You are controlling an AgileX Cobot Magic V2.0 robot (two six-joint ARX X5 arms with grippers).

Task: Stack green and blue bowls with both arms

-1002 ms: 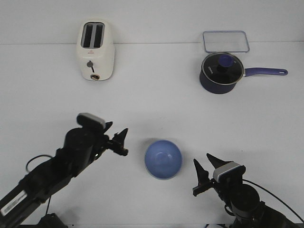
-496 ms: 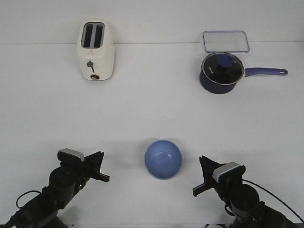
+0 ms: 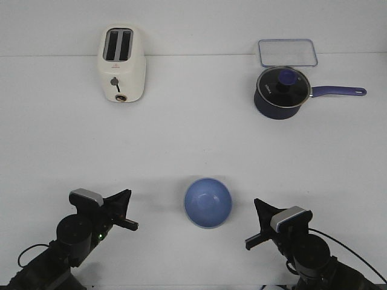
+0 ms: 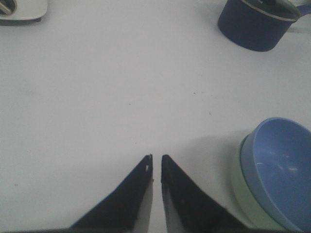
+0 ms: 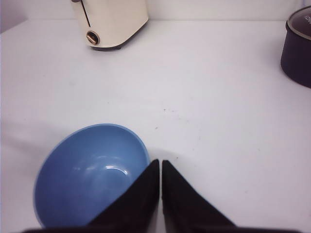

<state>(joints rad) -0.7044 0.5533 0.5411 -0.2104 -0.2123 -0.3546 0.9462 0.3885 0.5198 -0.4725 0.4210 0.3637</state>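
Blue bowl (image 3: 208,202) nested in green bowl (image 4: 243,194) at table centre. Left gripper (image 3: 124,212) at nine o'clock, right gripper (image 3: 257,226) at four; both closed, empty.

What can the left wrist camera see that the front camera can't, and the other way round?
Only the left wrist view shows the green bowl under the blue bowl, and the left end effector shut. Only the front view shows the clear container, the whole toaster, and the whole right end effector. Both show the blue bowl, saucepan and white table.
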